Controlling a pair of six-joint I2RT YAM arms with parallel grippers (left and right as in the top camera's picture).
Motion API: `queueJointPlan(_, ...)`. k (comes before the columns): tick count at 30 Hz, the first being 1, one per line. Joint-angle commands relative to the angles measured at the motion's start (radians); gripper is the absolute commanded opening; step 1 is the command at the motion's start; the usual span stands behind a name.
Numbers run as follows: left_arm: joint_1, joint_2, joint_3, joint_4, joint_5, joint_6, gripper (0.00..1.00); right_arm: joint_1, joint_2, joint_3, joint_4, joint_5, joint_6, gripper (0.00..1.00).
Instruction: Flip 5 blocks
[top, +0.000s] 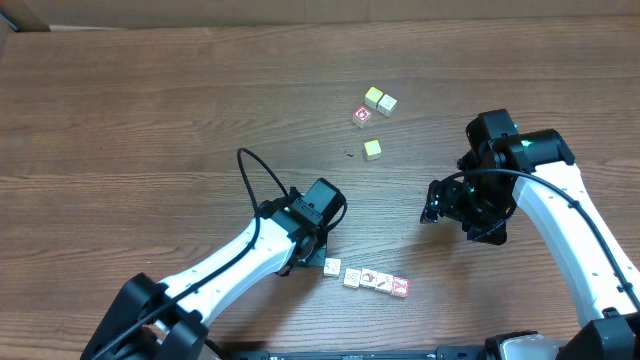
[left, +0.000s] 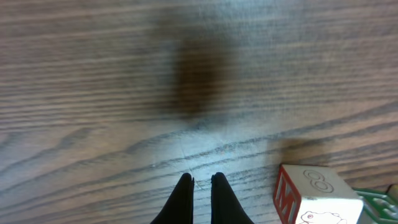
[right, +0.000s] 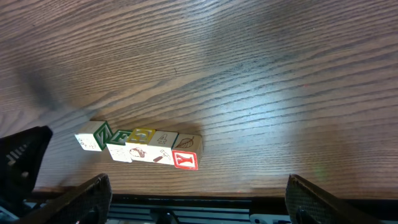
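**Item: row of 5 blocks (top: 369, 280).** We recorded it near the front edge of the table (top: 150, 100). Its long axis ran roughly left to right, slanting slightly toward the front at the right end. 4 blocks touched. The 5th, the end block (top: 332, 266), stood just apart at the left end. In the right wrist view the same row (right: 143, 146) showed side faces with green, yellow and red marks.

**Item: left gripper (top: 312, 262).** We found it low over the table, just beside the left end of the row. In its own wrist view the left gripper (left: 202, 193) had its fingers pressed together with nothing between them, only bare wood ahead. The end block (left: 314, 196) lay off to the right of the fingers, beside them and not between them. It showed a red letter on its near side face.

**Item: right gripper (top: 445, 205).** We logged it well apart from the row, farther back on the table. In its wrist view the right gripper (right: 198, 186) had its fingers spread wide and held nothing.

**Item: 4 other cubes (top: 374, 97).** These lay far back, apart from both arms.

**Assessment.** We judged the left arm the nearer one. Its next move would depend on shifting right along the row's axis and keeping the fingers shut to push the end block against the row.
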Motion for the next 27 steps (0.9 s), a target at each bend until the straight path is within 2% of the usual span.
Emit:
queueJointPlan(1, -0.001, 0.058, -0.009, 0.02, 0.062, 0.042, 0.04, -0.003, -0.013, 0.024, 0.002, -0.005, -0.011, 0.9)
queueJointPlan(8, -0.004, 0.13, -0.009, 0.075, 0.18, 0.081, 0.04, -0.003, -0.013, 0.024, 0.001, -0.005, -0.011, 0.9)
queueJointPlan(20, -0.136, 0.136, -0.009, 0.094, 0.186, 0.056, 0.04, -0.003, -0.013, 0.024, -0.002, -0.005, -0.007, 0.9)
queueJointPlan(27, -0.129, 0.136, -0.009, 0.091, 0.167, 0.032, 0.04, -0.003, -0.013, 0.024, -0.013, -0.005, -0.008, 0.9)
